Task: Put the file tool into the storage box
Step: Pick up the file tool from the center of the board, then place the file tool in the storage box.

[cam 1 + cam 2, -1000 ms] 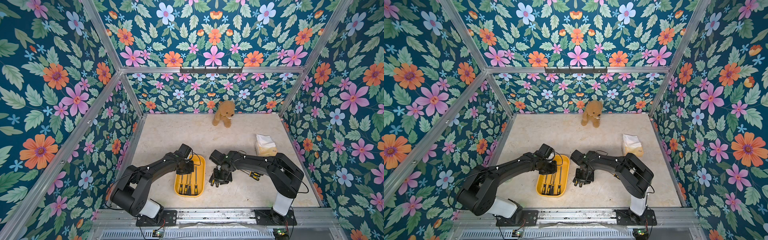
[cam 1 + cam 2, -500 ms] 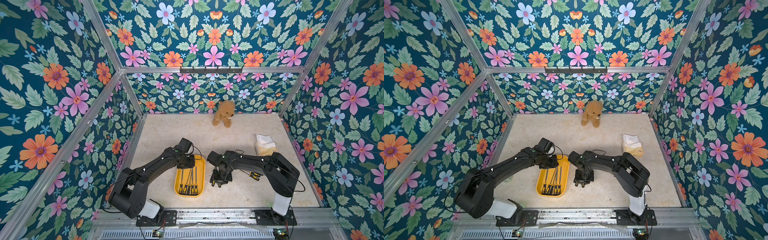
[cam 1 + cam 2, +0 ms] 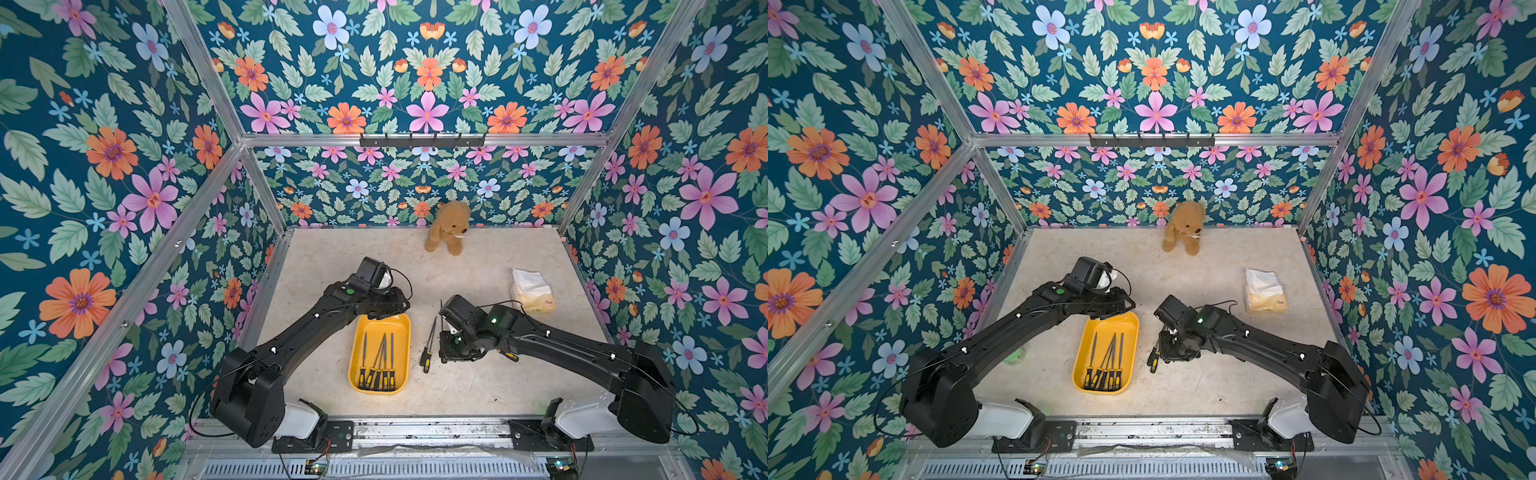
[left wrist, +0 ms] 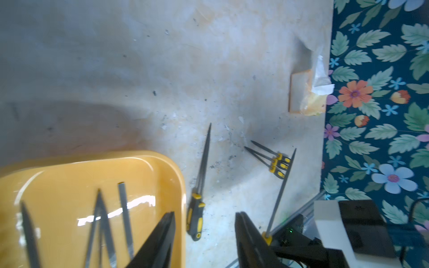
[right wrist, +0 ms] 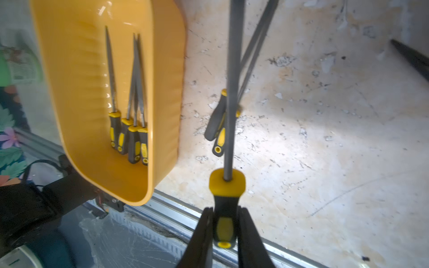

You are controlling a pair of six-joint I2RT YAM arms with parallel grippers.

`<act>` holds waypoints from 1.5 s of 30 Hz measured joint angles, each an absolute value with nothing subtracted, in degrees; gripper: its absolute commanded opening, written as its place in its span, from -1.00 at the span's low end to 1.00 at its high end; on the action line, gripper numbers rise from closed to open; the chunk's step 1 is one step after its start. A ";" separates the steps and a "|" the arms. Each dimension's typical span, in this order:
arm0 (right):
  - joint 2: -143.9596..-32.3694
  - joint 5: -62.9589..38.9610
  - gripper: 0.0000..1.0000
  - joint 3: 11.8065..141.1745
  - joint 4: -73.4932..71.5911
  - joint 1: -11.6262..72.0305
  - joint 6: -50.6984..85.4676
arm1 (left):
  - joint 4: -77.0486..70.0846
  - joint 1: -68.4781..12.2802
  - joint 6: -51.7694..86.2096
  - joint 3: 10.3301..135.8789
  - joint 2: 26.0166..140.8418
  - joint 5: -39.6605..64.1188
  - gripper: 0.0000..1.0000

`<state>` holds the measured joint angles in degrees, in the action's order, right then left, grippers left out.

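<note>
The storage box [image 3: 374, 326] is a shallow yellow tray [image 3: 1106, 326] with several black-and-yellow file tools [image 3: 376, 368] lying in it. My left gripper [image 3: 392, 308] hangs open and empty over the tray's far end [image 4: 69, 176]; in its wrist view its jaws [image 4: 205, 213] are wide apart. My right gripper [image 5: 224, 232] is shut on a file tool's handle [image 5: 226, 208], with the blade [image 3: 441, 309] pointing away. It hovers right of the tray [image 5: 81, 69]. Two file tools [image 3: 428, 353] lie on the floor between tray and right gripper.
More file tools [image 4: 276, 162] lie under the right arm, one handle [image 3: 508, 355] showing. A tissue pack [image 3: 532, 291] sits at the right and a teddy bear [image 3: 446, 226] by the back wall. A green object [image 3: 1014, 357] lies under the left arm. A metal rail [image 5: 176, 218] runs along the front.
My left gripper has opened and pulled back from the tray's middle to its far end. My right gripper has shut on a file's handle and raised it off the floor.
</note>
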<state>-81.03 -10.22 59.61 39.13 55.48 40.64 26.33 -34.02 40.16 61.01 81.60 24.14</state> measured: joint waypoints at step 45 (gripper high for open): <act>-89.14 -20.23 -0.01 62.06 28.73 58.72 40.88 | 20.88 -37.95 44.49 58.96 87.15 22.57 -1.00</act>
